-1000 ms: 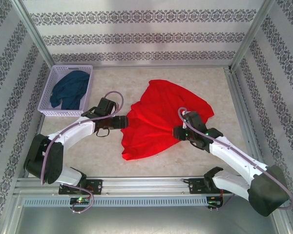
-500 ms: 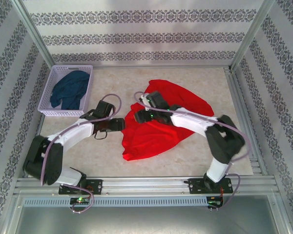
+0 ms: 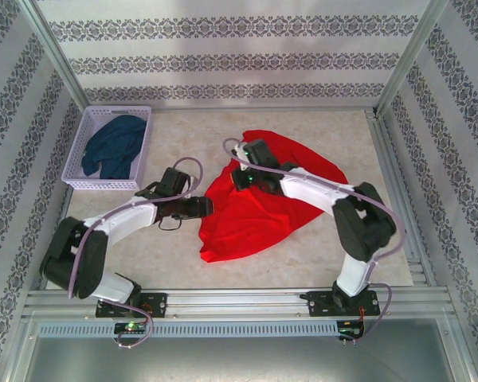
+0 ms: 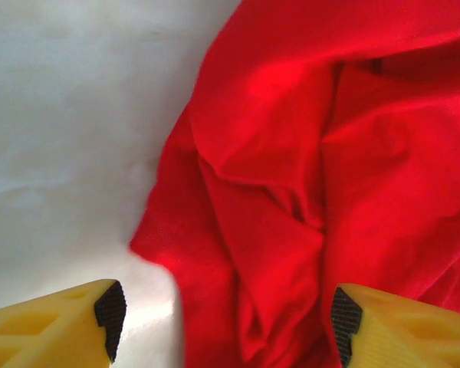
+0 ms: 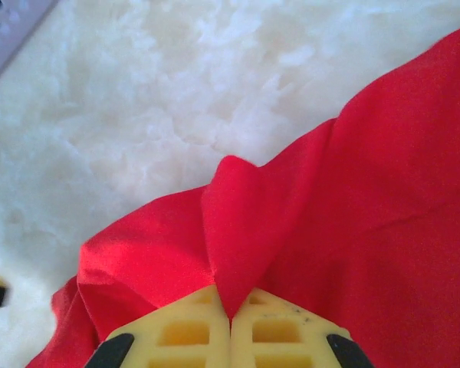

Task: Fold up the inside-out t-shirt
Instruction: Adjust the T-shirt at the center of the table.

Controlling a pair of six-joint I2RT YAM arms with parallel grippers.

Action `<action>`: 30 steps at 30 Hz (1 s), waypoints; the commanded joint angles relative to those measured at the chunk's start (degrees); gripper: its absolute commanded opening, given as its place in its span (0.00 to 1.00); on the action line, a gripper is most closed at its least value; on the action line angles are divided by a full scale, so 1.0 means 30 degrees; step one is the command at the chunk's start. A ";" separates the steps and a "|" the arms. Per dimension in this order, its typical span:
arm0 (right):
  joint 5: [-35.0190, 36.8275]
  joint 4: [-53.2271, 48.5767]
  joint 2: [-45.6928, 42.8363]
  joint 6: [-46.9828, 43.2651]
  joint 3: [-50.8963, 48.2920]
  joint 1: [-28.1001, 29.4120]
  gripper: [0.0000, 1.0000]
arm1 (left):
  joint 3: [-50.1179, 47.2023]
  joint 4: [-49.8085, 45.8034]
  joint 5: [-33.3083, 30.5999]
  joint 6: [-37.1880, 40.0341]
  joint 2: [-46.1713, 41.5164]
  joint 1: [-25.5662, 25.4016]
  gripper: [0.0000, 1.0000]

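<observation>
One bright red t-shirt (image 3: 259, 219) lies rumpled at the middle of the table (image 3: 319, 127), plain red on every face that shows, with soft folds and creases. Its long axis runs on the diagonal, from a narrow tip pointing toward the table's near-left corner to a broader mass toward the far-right corner. The right gripper (image 5: 230, 310), reaching across the cloth, has its jaws closed on a pinched ridge at the shirt's left border. The left gripper (image 4: 226, 314) sits at that border with jaws wide, one finger over bare table, the other over fabric, holding nothing.
</observation>
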 commanded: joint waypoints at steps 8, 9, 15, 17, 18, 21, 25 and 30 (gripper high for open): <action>-0.1407 0.0822 -0.4289 0.2158 -0.3202 -0.1513 0.00 | 0.2421 0.2357 0.1698 0.0053 0.3448 -0.0580 0.48; -0.1324 0.0651 -0.4672 0.2166 -0.3421 -0.1657 0.00 | 0.2617 0.2488 0.1778 0.0095 0.3732 -0.0587 0.41; -0.1141 -0.1654 -0.7607 0.1392 -0.3883 -0.2782 0.00 | 0.3766 0.2229 0.1858 0.1073 0.3052 -0.0581 0.00; -0.1255 -0.2808 -0.8938 0.0765 -0.3682 -0.3042 0.00 | 0.3958 0.2042 0.1931 0.1313 0.1618 -0.0596 0.00; -0.1286 -0.3485 -0.9749 0.0301 -0.3510 -0.3131 0.00 | 0.4134 0.1944 0.2298 0.1357 0.0769 -0.0590 0.00; -0.1267 -0.5820 -1.1989 -0.1539 -0.2491 -0.3280 0.00 | 0.4897 0.1845 0.3650 0.1058 -0.1996 -0.0580 0.00; -0.0383 -0.8032 -1.4680 -0.2984 -0.1264 -0.3326 0.00 | 0.5708 0.2389 0.4978 0.0319 -0.4811 -0.0581 0.00; -0.0699 -0.9549 -1.7329 -0.3488 -0.1811 -0.3341 0.00 | 0.6083 -0.0241 0.5157 0.0616 -0.5864 -0.0608 0.00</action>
